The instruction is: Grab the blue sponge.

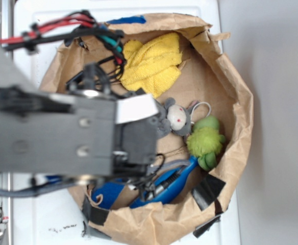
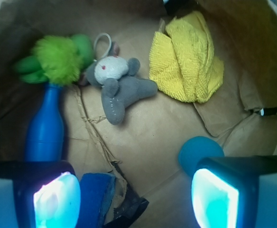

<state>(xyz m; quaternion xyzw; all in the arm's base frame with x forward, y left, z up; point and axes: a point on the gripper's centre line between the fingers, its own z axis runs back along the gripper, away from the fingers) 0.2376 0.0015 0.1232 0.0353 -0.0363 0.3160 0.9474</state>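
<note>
The gripper point(image 2: 136, 199) hangs wide and empty inside the paper bag point(image 2: 167, 137), pads point(image 2: 58, 202) glowing. The blue sponge point(image 2: 96, 197) lies flat just inside one finger, so it looks off-centre for a grab. A teal ball point(image 2: 200, 151) sits just beyond the other finger. Further out stands a blue pin point(image 2: 46, 128), then a grey mouse point(image 2: 117, 88), green toy point(image 2: 55, 59) and yellow cloth point(image 2: 186, 59).

A yellow cloth point(image 2: 186, 59), grey plush mouse point(image 2: 119, 85), fuzzy green toy point(image 2: 55, 59), blue pin point(image 2: 46, 128), teal ball point(image 2: 198, 152) — all on brown paper point(image 2: 152, 133).
</note>
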